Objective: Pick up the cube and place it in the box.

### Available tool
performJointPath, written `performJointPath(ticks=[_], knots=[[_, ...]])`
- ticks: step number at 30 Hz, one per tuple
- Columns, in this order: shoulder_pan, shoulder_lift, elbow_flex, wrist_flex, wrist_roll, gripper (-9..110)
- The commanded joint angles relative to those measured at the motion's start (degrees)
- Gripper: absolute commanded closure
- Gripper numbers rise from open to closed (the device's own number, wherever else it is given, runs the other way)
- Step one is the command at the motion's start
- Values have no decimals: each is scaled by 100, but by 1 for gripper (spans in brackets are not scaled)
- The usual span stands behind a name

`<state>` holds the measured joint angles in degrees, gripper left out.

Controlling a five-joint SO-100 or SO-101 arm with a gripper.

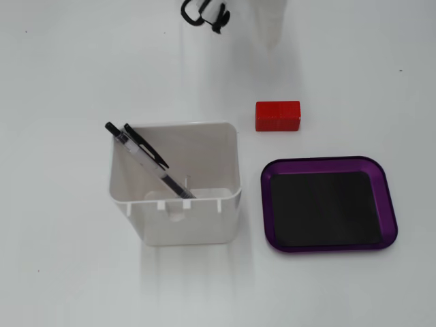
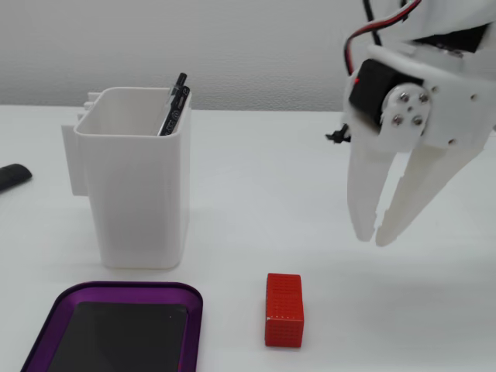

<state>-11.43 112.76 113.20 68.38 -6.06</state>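
The red cube (image 1: 278,116) lies on the white table, just beyond the far rim of the purple box (image 1: 327,162). In the other fixed view the cube (image 2: 284,309) sits to the right of the box (image 2: 124,288), whose black floor is bare. My white gripper (image 2: 373,234) hangs in the air above and to the right of the cube, pointing down, with its fingertips together and nothing between them. From above it shows only faintly at the top edge (image 1: 270,37), beyond the cube.
A tall white square container (image 1: 191,228) with black pens (image 1: 146,160) in it stands left of the box; it also shows in the other fixed view (image 2: 139,201). A black cable loop (image 1: 204,12) lies at the top edge. A dark object (image 2: 12,177) lies at far left.
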Motion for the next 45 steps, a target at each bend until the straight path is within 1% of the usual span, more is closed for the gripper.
performJointPath(ticks=[1,4,7,10,13,19,31,45], knots=[[-79,-870,-914,132,-149,101],[-44,-1222,-1195,62,-9,95],[-35,-1424,-1415,18,457,87],[-35,-1468,-1521,-264,896,82],[-35,-1468,-1485,-650,1248,82],[-35,-1477,-1336,-1099,1582,82],[-44,-1477,290,-2373,1582,82],[-35,-1485,633,-2900,1512,82]])
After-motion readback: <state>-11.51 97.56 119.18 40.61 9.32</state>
